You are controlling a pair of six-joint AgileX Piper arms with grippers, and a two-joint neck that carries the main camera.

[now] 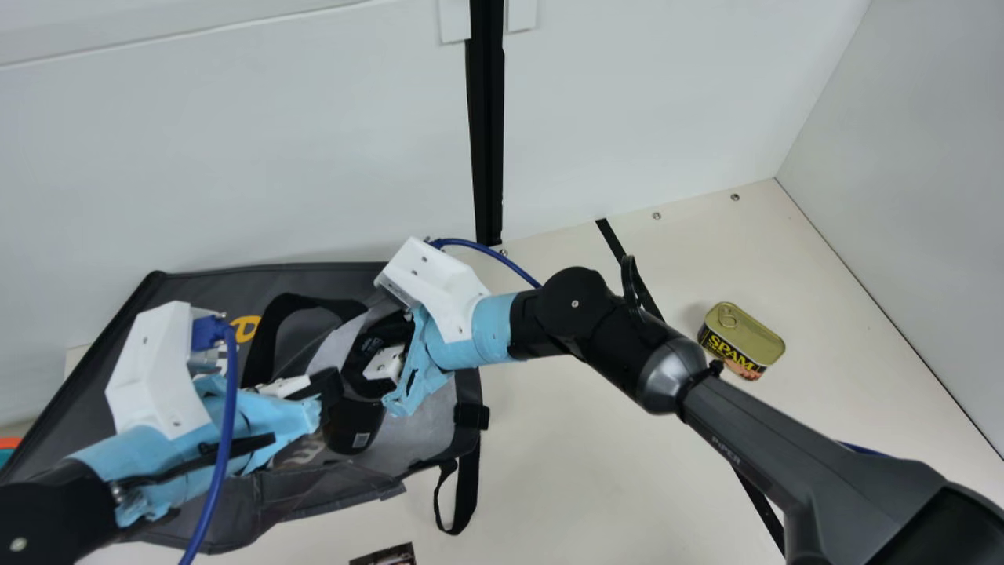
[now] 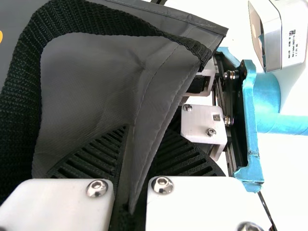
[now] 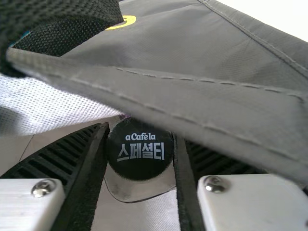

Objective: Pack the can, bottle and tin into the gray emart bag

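- L gripper [image 1: 328, 388]: main view, over bag [image 1: 196, 292]; jaws clamped on a fold of bag's gray edge, fabric running betw. the ribbed fingers (L wrist view).
- R gripper [image 1: 367, 362]: just beside L gripper, at bag's open mouth; jaws opening around bottle [image 3: 139, 161], one ribbed finger each side of its black cap (R wrist view).
- Bottle: within bag's mouth; its dark body shows betw. the grippers, main view.
- Tin [image 1: 741, 341]: on table [image 1: 565, 471], right of bag & well apart, pull-ring end up.
- Strap [image 1: 468, 490]: black, looped onto table at bag's near right corner.
- Dark printed item [image 1: 384, 555]: main view, bottom edge, partly cut off; type unclear.
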